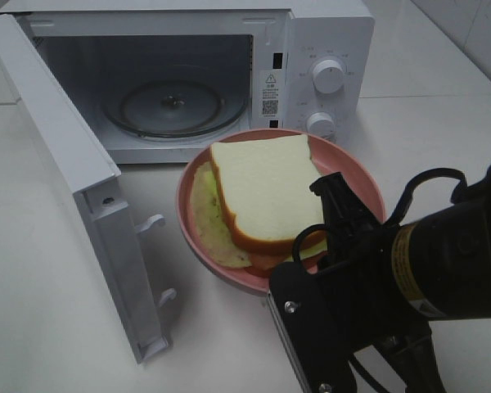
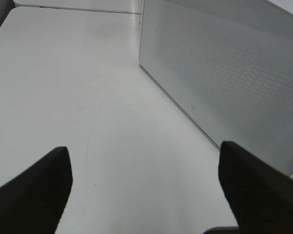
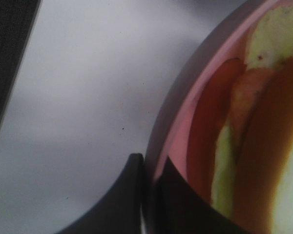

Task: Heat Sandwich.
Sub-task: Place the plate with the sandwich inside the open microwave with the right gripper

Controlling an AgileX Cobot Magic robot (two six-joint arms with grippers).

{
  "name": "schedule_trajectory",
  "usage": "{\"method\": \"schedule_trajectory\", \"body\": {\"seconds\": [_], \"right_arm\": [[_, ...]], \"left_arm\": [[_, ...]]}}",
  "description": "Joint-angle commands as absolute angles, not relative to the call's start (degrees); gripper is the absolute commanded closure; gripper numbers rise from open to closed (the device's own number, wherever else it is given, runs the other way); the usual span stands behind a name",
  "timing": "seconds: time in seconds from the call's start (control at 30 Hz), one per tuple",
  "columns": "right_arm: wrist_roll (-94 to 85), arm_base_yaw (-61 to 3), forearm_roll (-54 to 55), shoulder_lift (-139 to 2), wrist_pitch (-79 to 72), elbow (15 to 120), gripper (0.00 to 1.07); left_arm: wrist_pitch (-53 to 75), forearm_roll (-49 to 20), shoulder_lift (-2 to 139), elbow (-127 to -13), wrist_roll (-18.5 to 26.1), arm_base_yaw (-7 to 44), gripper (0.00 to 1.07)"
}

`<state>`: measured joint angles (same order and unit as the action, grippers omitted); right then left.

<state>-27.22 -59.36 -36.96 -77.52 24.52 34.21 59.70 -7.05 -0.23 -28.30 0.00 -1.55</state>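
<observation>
The sandwich [image 1: 262,192] lies on a round pink plate [image 1: 188,213], white bread on top with green lettuce and red filling showing at its edges. My right gripper [image 1: 309,250] is shut on the plate's near right rim. The right wrist view shows its fingertips [image 3: 132,195] clamping the pink plate rim [image 3: 185,112], with the sandwich's [image 3: 244,146] red and green layers just beyond. The plate sits just in front of the open microwave [image 1: 335,49]. My left gripper [image 2: 146,195] is open with nothing between its fingers, over bare table beside the microwave door [image 2: 224,73].
The microwave door [image 1: 57,139] stands swung out to the left, with its latch hooks facing the plate. A glass turntable [image 1: 176,106] lies inside the cavity. Two knobs [image 1: 327,75] are on the right panel. White table [image 1: 41,311] lies all around.
</observation>
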Motion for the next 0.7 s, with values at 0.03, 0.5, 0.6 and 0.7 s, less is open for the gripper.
{"method": "schedule_trajectory", "body": {"seconds": [0.03, 0.5, 0.6, 0.7], "right_arm": [[-29.3, -59.5, -37.9, -77.6, 22.8, 34.1, 1.07], [-30.3, -59.5, -36.2, -77.6, 22.7, 34.1, 1.07], [-31.2, -59.5, -36.5, -77.6, 22.3, 34.1, 1.07], [-31.6, -59.3, -36.7, -77.6, 19.8, 34.1, 1.07]], "left_arm": [[59.0, -7.2, -1.5, -28.1, 0.0, -1.2, 0.31], [59.0, -7.2, -1.5, -28.1, 0.0, -1.2, 0.31], [59.0, -7.2, -1.5, -28.1, 0.0, -1.2, 0.31], [59.0, -7.2, -1.5, -28.1, 0.0, -1.2, 0.31]]}}
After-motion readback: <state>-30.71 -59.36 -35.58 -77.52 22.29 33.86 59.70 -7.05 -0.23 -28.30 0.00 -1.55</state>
